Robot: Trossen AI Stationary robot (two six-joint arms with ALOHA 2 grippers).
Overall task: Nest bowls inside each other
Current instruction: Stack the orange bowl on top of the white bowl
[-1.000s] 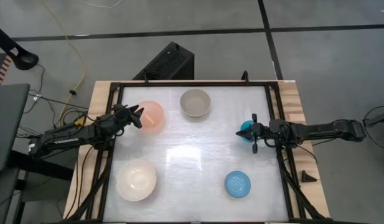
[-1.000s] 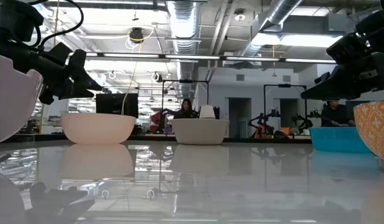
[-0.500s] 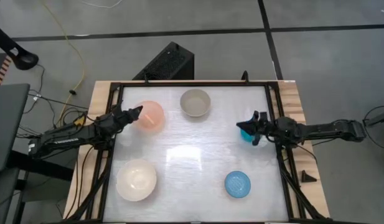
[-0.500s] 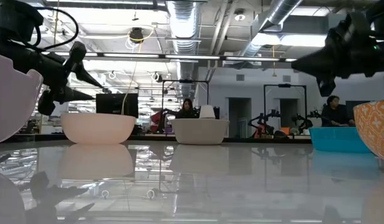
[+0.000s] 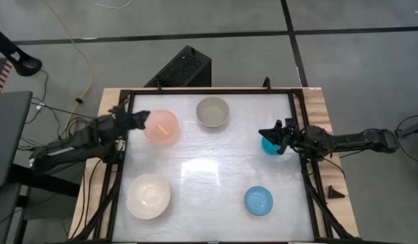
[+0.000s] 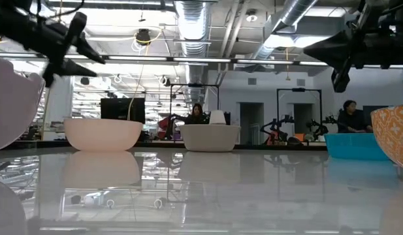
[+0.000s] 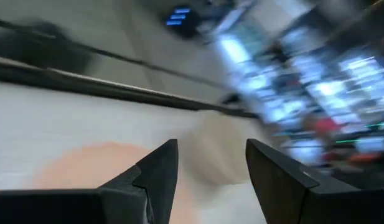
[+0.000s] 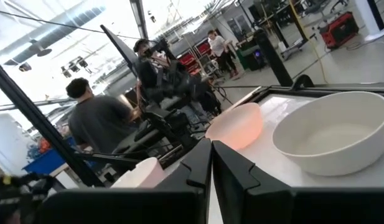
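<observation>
As left pincer point(image 5: 142, 117) rose, bowls unmoved

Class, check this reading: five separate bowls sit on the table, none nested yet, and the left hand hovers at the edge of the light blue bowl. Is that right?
Not quite. In the high view the left hand is at the edge of the salmon-pink bowl, not the light blue bowl, which sits alone far from it. The rest holds: five separate bowls, none nested yet.

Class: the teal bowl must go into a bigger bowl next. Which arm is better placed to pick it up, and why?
The right. The right gripper hangs at the teal bowl on its side, while the left gripper, open, hangs by the salmon-pink bowl across the table.
</observation>
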